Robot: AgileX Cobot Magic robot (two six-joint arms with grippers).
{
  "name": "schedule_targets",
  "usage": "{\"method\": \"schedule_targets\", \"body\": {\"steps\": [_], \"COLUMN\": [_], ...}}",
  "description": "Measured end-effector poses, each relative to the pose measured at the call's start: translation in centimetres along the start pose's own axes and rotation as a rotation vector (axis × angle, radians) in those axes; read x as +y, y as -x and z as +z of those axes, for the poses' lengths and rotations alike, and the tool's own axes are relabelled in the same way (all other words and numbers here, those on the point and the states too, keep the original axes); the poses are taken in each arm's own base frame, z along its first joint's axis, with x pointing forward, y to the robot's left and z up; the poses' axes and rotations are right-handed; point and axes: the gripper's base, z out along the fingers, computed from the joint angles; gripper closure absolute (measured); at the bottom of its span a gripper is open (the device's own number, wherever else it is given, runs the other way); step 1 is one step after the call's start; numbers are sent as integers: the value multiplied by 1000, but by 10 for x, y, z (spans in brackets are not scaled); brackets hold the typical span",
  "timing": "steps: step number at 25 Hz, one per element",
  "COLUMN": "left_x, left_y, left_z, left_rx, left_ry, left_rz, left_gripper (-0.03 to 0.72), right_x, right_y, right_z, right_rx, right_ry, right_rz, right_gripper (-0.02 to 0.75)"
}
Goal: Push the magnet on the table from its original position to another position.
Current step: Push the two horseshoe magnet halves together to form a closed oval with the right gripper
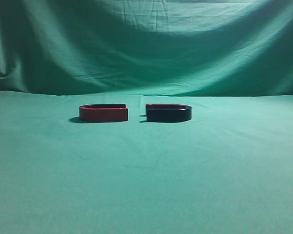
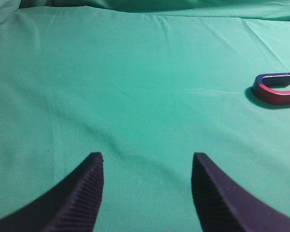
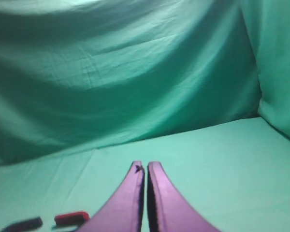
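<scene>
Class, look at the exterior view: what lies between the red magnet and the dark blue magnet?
Nothing: only a short bare strip of the green table separates the red magnet from the magnet. The exterior view shows it.

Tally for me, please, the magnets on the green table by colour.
Red magnet: 1
Dark navy magnet: 1
Total: 2

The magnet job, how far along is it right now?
Nothing looks done yet: the dark magnet sits beside the red magnet on the table, a small gap between them. Nothing is in hand. The left gripper has its jaws open over bare cloth; the right gripper has them closed, away from both magnets. The whole push is left.
</scene>
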Motion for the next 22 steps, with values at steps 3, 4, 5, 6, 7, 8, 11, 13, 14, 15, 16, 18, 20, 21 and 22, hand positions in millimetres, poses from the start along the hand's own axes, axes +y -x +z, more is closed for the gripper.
{"method": "schedule_targets", "body": {"steps": [3,4,5,6,7,8,11,13,14,15,16,18,20,21,22], "left_x": [0,0,0,0,0,0,0,0,0,0,0,0,0,0,0], "left_y": [0,0,0,0,0,0,0,0,0,0,0,0,0,0,0], "left_z": [0,0,0,0,0,0,0,0,0,0,0,0,0,0,0], "left_rx": [0,0,0,0,0,0,0,0,0,0,0,0,0,0,0], "left_ry": [0,0,0,0,0,0,0,0,0,0,0,0,0,0,0], "left_rz": [0,0,0,0,0,0,0,0,0,0,0,0,0,0,0], "left_gripper": [316,316,316,316,316,316,316,316,316,316,316,316,316,316,316], "right_x": [9,11,13,14,15,17,20,22,25,25,26,26,26,26,26], "right_y": [20,25,28,29,31,33,33,30,29,29,27,30,31,34,34], "right_z": [9,14,21,29,38,45,69,82,92,97,102,113,127,133,141], "right_rx": [124,170,240,318,387,454,679,836,950,998,1036,1065,1090,1096,1106], "right_ry": [25,31,36,40,43,50,74,96,118,127,134,142,144,147,148], "right_rz": [-88,-99,-108,-110,-110,-108,-90,-70,-47,-40,-35,-41,-36,-31,-26], "right_gripper": [738,738,738,738,738,738,738,738,738,738,738,738,738,738,738]}}
